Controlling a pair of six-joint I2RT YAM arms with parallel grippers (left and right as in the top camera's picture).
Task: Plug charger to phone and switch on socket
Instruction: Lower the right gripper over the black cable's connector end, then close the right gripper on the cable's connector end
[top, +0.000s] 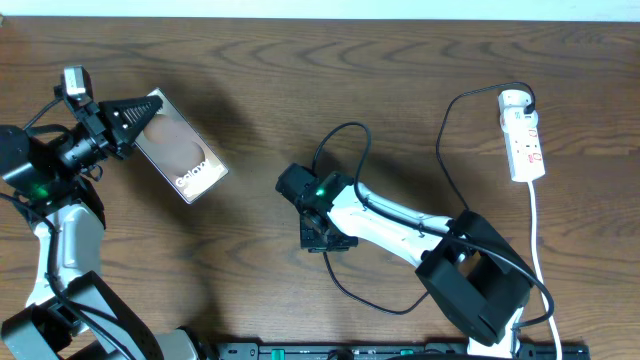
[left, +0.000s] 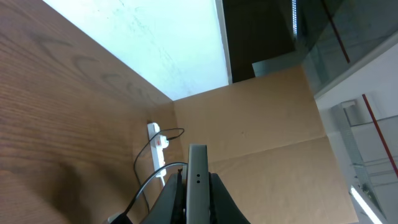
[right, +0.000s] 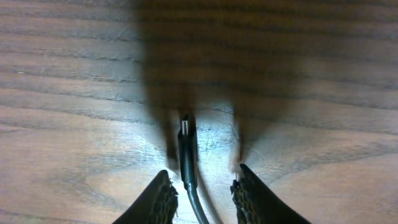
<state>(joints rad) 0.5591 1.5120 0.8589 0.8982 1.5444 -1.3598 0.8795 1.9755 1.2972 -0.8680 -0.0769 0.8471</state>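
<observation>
Surface: dark brown wood grain, bare over most of the middle, w/ a soft shadow under each arm. L wrist view, tilted: a pale panel along the far edge of the surface, a brown cardboard-like sheet beyond it, then a dark area and glass at the right.

L claw is closed on one short end of the phone. The phone is at the left of the surface, face up, "Galaxy" end away from the claw.

R claw points down near the centre, partly open. Its fingers straddle the charger plug tip, which lies on the wood, w/ a gap showing on one side.

Socket lies far right, w/ a white adapter at its top end. Black cable loops from there across to the R claw.
</observation>
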